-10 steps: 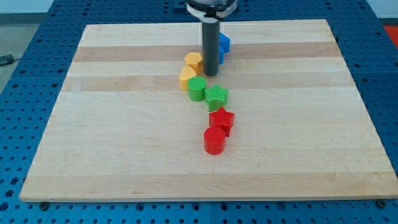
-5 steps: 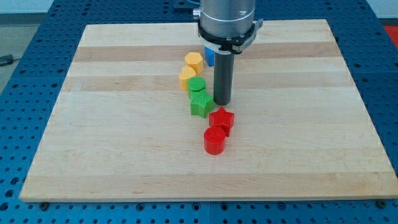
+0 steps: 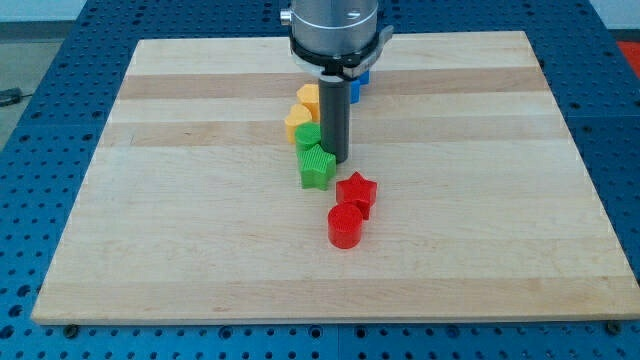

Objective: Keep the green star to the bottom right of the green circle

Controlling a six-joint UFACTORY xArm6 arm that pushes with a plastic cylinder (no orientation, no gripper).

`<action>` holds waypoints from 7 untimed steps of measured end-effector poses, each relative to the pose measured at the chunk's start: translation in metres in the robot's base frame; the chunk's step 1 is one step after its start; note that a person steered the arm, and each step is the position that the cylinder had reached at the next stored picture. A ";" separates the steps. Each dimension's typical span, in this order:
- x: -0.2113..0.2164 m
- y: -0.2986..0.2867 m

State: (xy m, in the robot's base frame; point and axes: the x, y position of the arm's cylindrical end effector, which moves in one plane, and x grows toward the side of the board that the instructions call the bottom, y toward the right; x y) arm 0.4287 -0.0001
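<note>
The green star (image 3: 316, 167) lies near the board's middle. The green circle (image 3: 307, 136) sits just above it and slightly to its left, touching it, partly hidden by the rod. My tip (image 3: 335, 160) stands right beside the green star's upper right edge and just right of the green circle.
Two yellow blocks (image 3: 297, 121) (image 3: 307, 97) sit above the green circle. A blue block (image 3: 361, 76) shows behind the rod. A red star (image 3: 356, 192) and a red cylinder (image 3: 345, 226) lie below and right of the green star. The wooden board (image 3: 150, 200) rests on a blue perforated table.
My tip moved down past the yellow blocks to the right of the green pair, then left. The green star was pushed from the circle's right to below it.
</note>
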 end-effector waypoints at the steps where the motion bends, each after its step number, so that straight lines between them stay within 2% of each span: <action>1: 0.000 0.000; 4: 0.000 -0.005; 7: 0.018 0.101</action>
